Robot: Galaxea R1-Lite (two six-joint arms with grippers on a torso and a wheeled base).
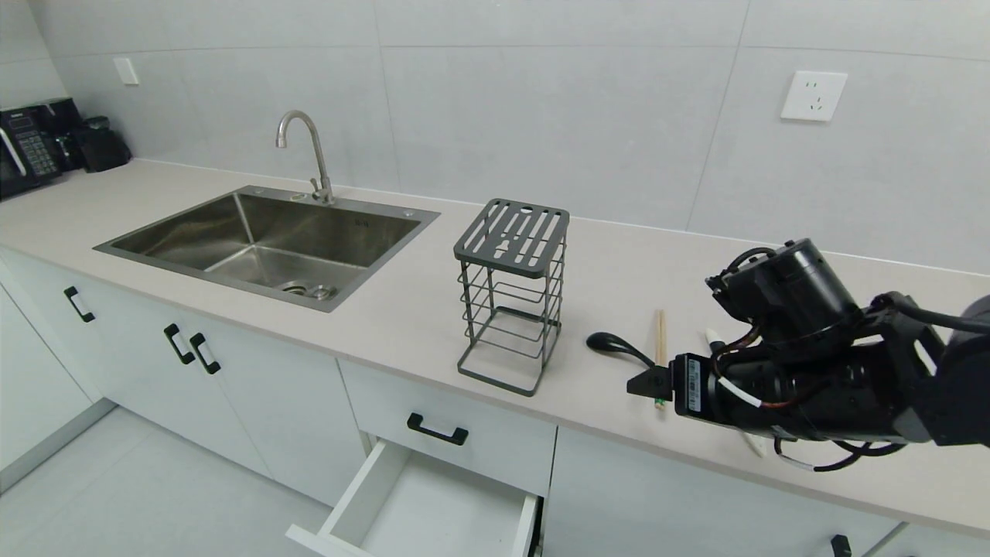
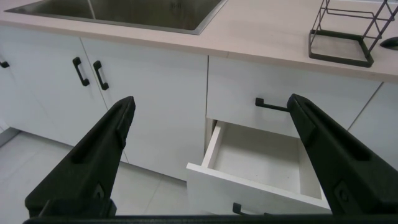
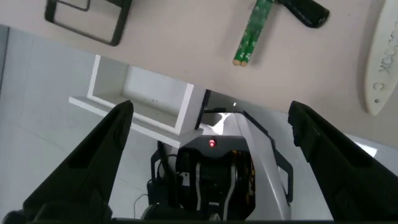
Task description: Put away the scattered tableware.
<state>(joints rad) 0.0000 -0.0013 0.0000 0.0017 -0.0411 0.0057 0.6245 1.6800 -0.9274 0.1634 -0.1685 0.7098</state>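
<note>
Chopsticks (image 3: 252, 31) lie on the surface (image 1: 387, 309), their green-patterned ends toward its front edge, just ahead of the right gripper (image 3: 211, 109). Its fingers (image 3: 93, 162) are spread wide and have hold of nothing. In the head view the right gripper (image 1: 646, 383) hangs over the front edge of the surface, its tip overlapping the near end of the chopsticks (image 1: 660, 336).

Just beside the chopsticks, on the side toward the sink, lies a black spoon (image 1: 611, 343), its bowl away from the edge and its handle angled toward them; the wrist view catches the end of that handle (image 3: 308, 11). On the other side of the chopsticks lies a white utensil (image 3: 380, 62), mostly hidden under the arm in the head view; what kind it is I cannot tell.

The left gripper (image 2: 211, 101) hangs in front of the cabinets, above the level of the surface, its fingers (image 2: 93, 155) also wide apart and empty. Beyond them is an open white drawer (image 2: 249, 186), pulled out beneath the surface.

A dark wire rack (image 1: 510, 236) with a slotted top stands upright on the surface between the sink (image 1: 325, 228) and the tableware, above the drawer (image 1: 348, 487). A curved faucet (image 1: 305, 147) rises behind the sink.
</note>
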